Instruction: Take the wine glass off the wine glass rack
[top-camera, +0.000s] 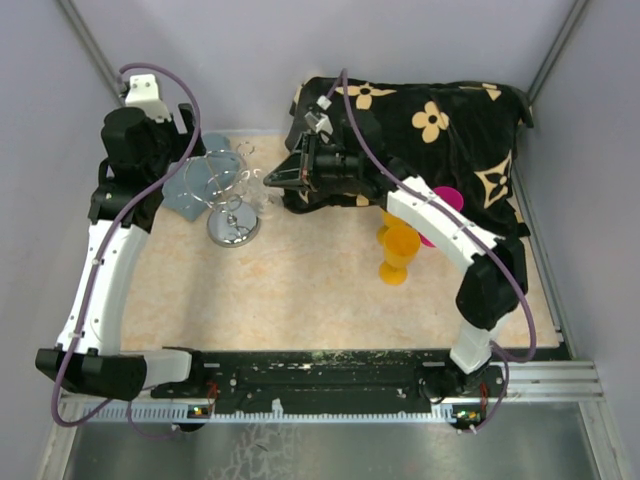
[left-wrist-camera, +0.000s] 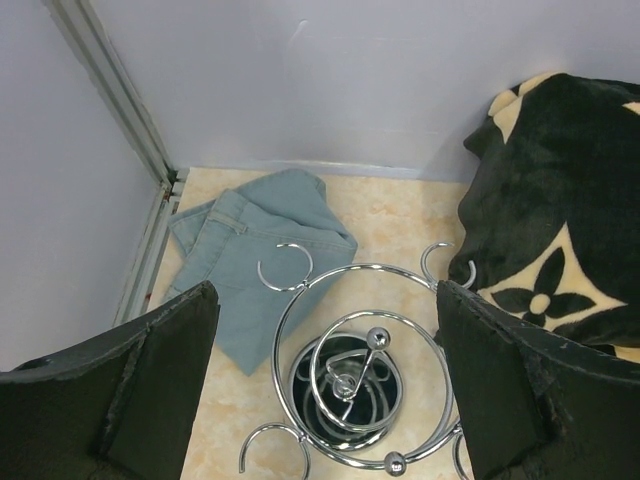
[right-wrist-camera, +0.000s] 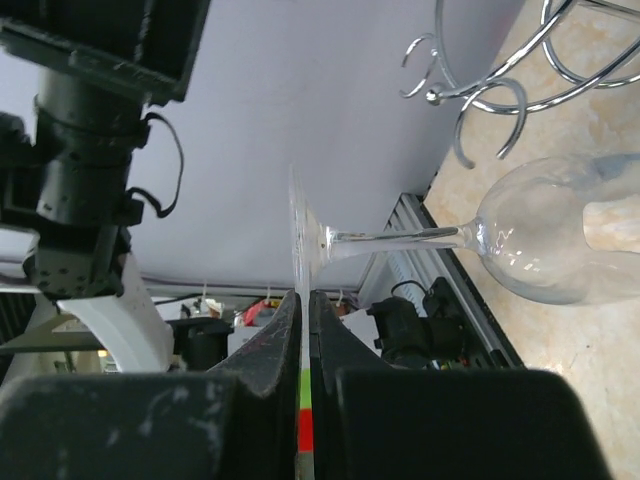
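On the beige surface (top-camera: 300, 290), toward 10 o'clock in the top view, stood item one: the wine glass rack (top-camera: 232, 210), chrome wire, with open loops around a central post on a round shiny base.

Item two: the wine glass (right-wrist-camera: 545, 240), clear, hung upside down at 3 o'clock of the rack post. Its bowl was near the rack loops but apart from them, and its stem ran up toward the right arm. The bowl was clear of the surface.

Item three: the right claw (right-wrist-camera: 304, 300), fingers pinched together on the thin edge of the glass's foot.

Item four: the left claw (left-wrist-camera: 325, 310), fingers (left-wrist-camera: 150, 400) spread wide with nothing between them, hung above the rack and looked down on its rings.

Item five: a grey-blue cloth (left-wrist-camera: 265, 255), folded, lay flat at 11 o'clock of the rack, its edge beneath the outer loops.

Item six: a black blanket (top-camera: 440, 140) with cream flower motifs was heaped at 1 o'clock of the surface.

Item seven: an orange cup (top-camera: 398, 255) stood at 3 o'clock, just beside the blanket's edge.
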